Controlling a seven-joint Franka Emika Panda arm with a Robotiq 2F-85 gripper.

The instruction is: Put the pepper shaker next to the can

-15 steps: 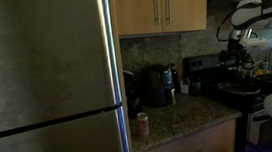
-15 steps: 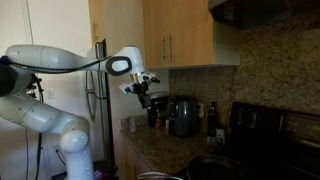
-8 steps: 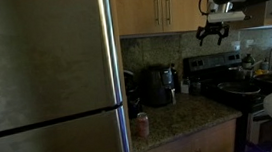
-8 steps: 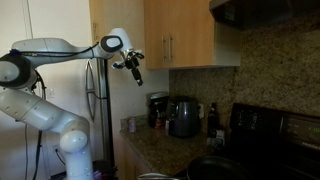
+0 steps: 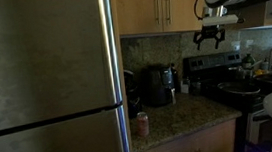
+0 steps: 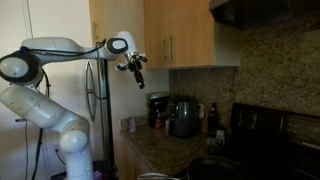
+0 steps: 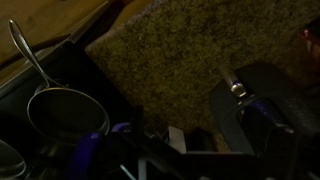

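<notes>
The can (image 5: 143, 124) is small and reddish, standing at the near end of the granite counter by the fridge; a red edge of it shows at the wrist view's right border (image 7: 312, 36). A slim dark upright cylinder (image 6: 211, 116), probably the pepper shaker, stands just right of the black air fryer (image 6: 183, 116); it is too dim to be sure. My gripper (image 5: 209, 39) hangs high above the counter in front of the upper cabinets, also seen in an exterior view (image 6: 138, 76). Its fingers look spread and hold nothing.
The air fryer (image 5: 158, 86) stands at the back of the counter, and its top shows in the wrist view (image 7: 262, 100). A pan (image 7: 66, 116) sits on the stove. A tall steel fridge (image 5: 46, 85) borders the counter. Wooden cabinets (image 6: 190, 32) hang overhead.
The gripper has risen from well above the counter and stove to cabinet height. In the last half second it has only shifted slightly. Nothing on the counter has moved.
</notes>
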